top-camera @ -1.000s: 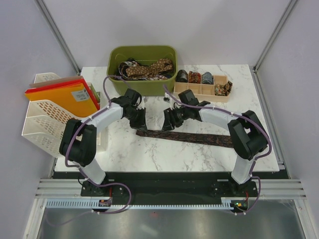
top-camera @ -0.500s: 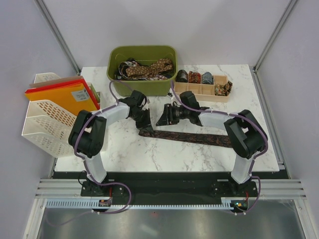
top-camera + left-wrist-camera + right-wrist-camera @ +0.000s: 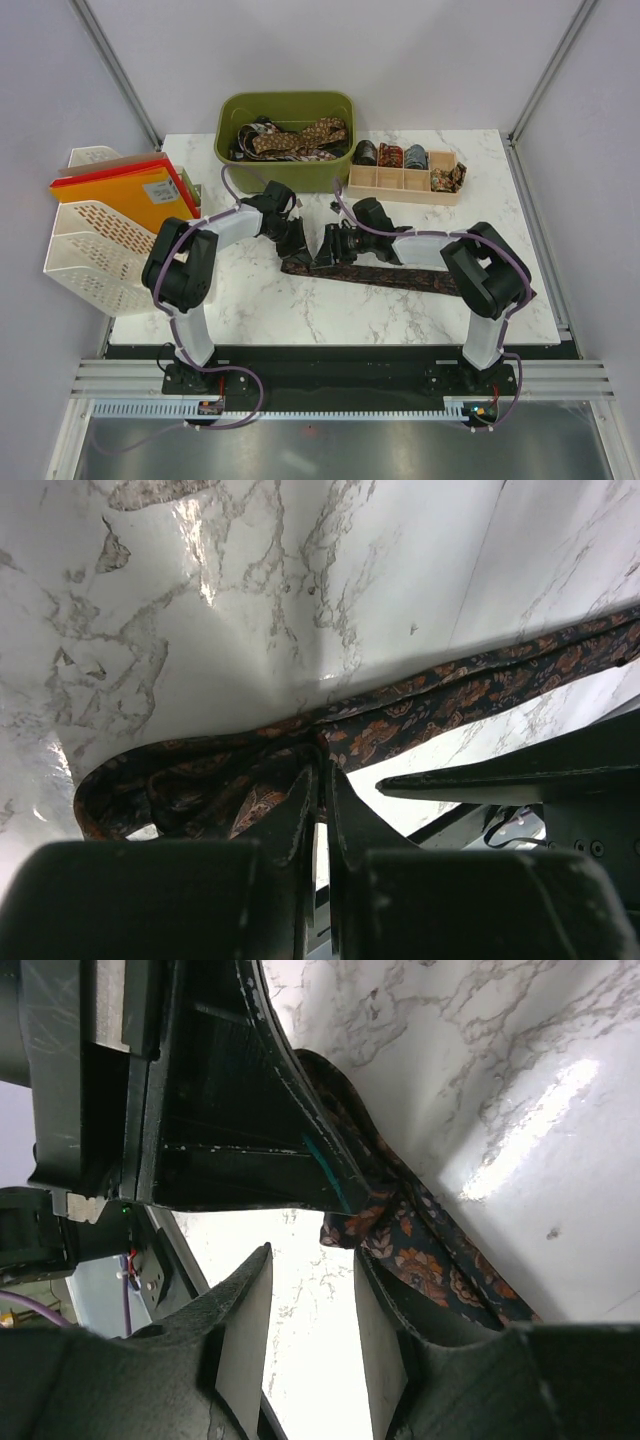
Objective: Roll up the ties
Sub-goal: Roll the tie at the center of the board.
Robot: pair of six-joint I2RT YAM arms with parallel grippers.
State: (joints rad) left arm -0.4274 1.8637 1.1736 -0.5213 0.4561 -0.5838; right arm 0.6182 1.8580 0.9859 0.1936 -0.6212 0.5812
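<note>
Flat tie (image 3: pixel 400 277): near-black ground with a small orange-brown floral print. Table (image 3: pixel 300 310): white marble veined in grey. Far bin (image 3: pixel 290 172): olive green, holding tan and brown patterned ties (image 3: pixel 300 137). Far right tray (image 3: pixel 400 182): pale wood; its rolls (image 3: pixel 390 155) run black, maroon, dark slate and red-tan. Left rack (image 3: pixel 85 250): white, perforated, with orange and red folders (image 3: pixel 125 190). Arms (image 3: pixel 225 228): white links, black joints. Left gripper (image 3: pixel 320 768) and right gripper (image 3: pixel 312 1260): black.

Left gripper (image 3: pixel 298 247) and right gripper (image 3: pixel 326 256) crowd each other over the tie (image 3: pixel 390 276). The bin (image 3: pixel 232 150) stands close behind the left wrist. The table (image 3: pixel 300 310) toward their bases lies open.
</note>
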